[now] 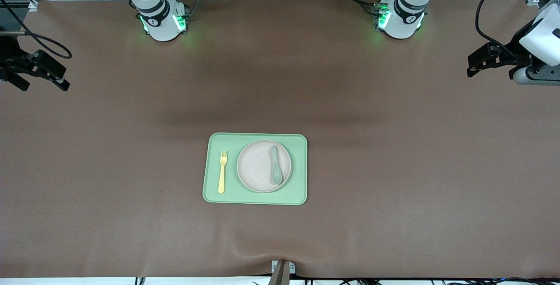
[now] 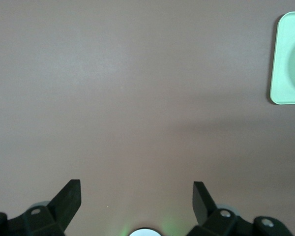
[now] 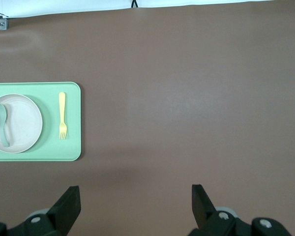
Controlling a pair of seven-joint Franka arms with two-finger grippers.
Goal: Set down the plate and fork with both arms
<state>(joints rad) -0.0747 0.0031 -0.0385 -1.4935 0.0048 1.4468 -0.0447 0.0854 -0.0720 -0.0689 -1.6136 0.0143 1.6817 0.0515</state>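
Note:
The cream plate [image 1: 258, 167] lies on a light green tray [image 1: 297, 189] in the middle of the table, with a grey-green spoon [image 1: 275, 165] on it. The pale yellow fork [image 1: 222, 172] lies on the tray beside the plate, toward the right arm's end. The right wrist view shows the plate [image 3: 24, 123], the fork [image 3: 62, 115] and the tray [image 3: 49, 155]. My right gripper [image 1: 43, 85] [image 3: 135, 189] is open and empty over bare table at its own end. My left gripper [image 1: 490, 68] [image 2: 136, 186] is open and empty over bare table at its own end; its view shows a tray corner [image 2: 287, 59].
The brown mat [image 1: 393, 167] covers the whole table around the tray. The two arm bases [image 1: 162, 18] [image 1: 400, 18] stand at the edge farthest from the front camera. A small clamp [image 1: 282, 269] sits at the nearest edge.

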